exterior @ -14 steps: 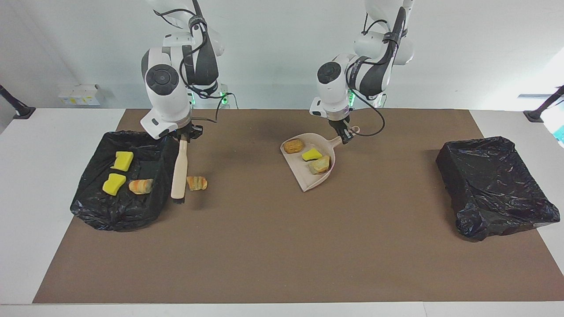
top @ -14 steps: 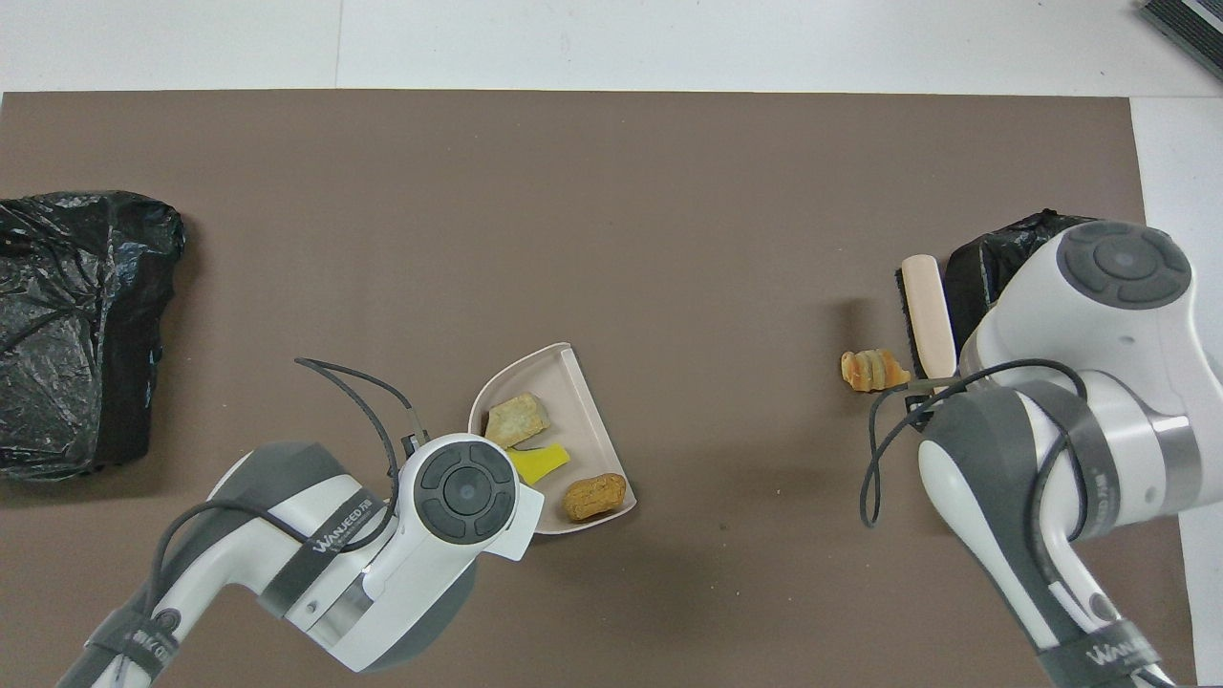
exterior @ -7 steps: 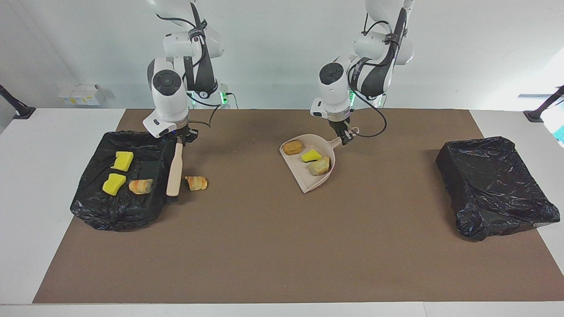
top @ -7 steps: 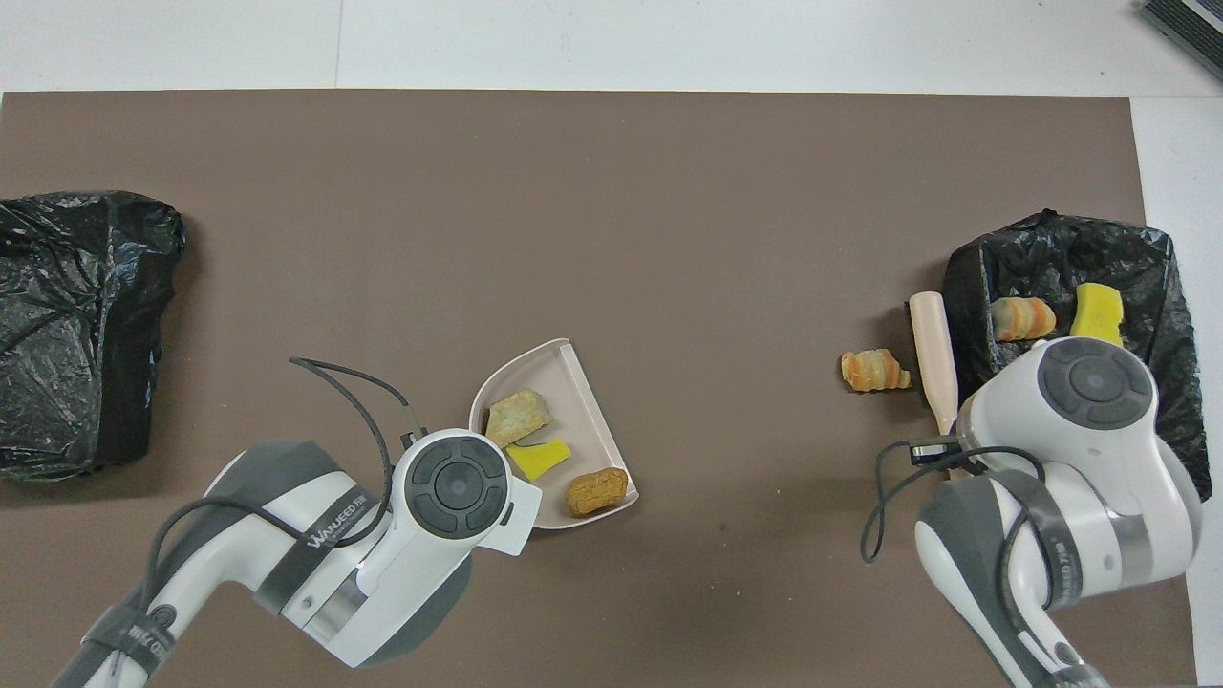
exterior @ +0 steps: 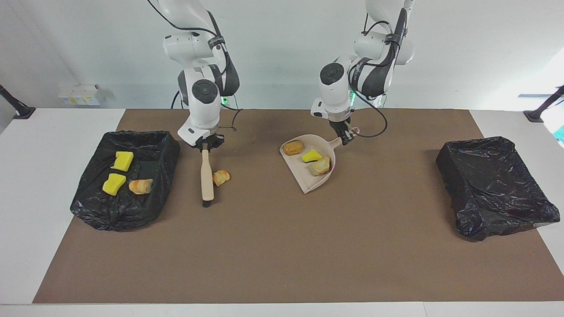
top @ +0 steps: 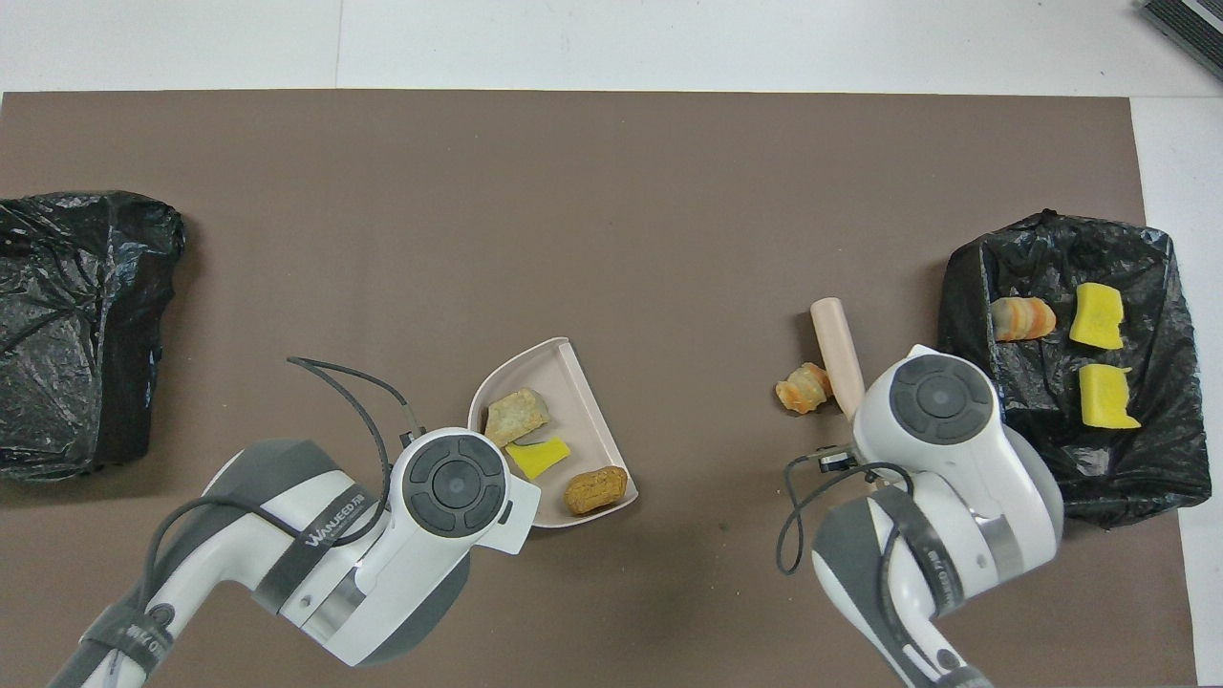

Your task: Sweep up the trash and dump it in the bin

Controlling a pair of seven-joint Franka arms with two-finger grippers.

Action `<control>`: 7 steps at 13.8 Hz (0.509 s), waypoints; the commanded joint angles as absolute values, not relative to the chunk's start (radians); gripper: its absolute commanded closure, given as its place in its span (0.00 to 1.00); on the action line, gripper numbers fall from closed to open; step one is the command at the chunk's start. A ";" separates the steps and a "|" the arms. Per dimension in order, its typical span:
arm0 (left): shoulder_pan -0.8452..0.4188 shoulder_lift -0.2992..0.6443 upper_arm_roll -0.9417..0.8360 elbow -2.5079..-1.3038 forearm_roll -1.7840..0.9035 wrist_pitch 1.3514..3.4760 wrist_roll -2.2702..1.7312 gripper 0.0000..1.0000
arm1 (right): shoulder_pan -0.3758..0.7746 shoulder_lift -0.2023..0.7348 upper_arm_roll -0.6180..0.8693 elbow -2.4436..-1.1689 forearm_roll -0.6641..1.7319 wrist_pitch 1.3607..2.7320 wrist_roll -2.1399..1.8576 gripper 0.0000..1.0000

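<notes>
Your right gripper is clamped on the top of the brush handle, and the brush hangs below it with its bristle end down on the brown mat. Just beside the handle, on the side toward your left arm, an orange striped chunk lies on the mat, touching or nearly touching the wood. Off the gripper's other side sits the black-lined bin at the right arm's end, with two yellow chunks and one orange striped piece lying in it.

Your left gripper is closed on the handle of the beige dustpan, which spreads out below it toward the middle of the mat. In the pan lie three chunks: a tan-orange one, a yellow one with a green face and a tan one. A second black-lined bin sits well apart from this gripper, at the left arm's end.
</notes>
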State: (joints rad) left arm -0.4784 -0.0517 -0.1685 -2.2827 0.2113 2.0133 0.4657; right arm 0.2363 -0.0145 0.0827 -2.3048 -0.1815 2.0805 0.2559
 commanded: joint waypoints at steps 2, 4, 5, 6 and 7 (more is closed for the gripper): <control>-0.463 -0.066 -0.169 -2.306 0.199 2.040 0.472 1.00 | 0.320 0.077 0.087 -2.206 -0.100 2.085 0.313 1.00; -0.457 -0.066 -0.169 -2.307 0.199 2.040 0.474 1.00 | 0.414 0.151 0.087 -2.136 -0.066 2.089 0.434 1.00; -0.457 -0.066 -0.169 -2.309 0.199 2.040 0.474 1.00 | 0.446 0.176 0.087 -2.106 -0.023 2.092 0.440 1.00; -0.457 -0.067 -0.169 -2.312 0.199 2.040 0.474 1.00 | 0.474 0.187 0.090 -2.091 0.036 2.109 0.428 1.00; -0.457 -0.067 -0.169 -2.312 0.199 2.040 0.476 1.00 | 0.492 0.186 0.098 -2.091 0.110 2.124 0.379 1.00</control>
State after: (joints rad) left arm -0.4740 -0.0513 -0.1663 -2.2844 0.2112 2.0136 0.4657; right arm 0.4641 0.1445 0.0896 -2.1304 0.0051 2.1017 0.4243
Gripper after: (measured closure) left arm 0.687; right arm 0.736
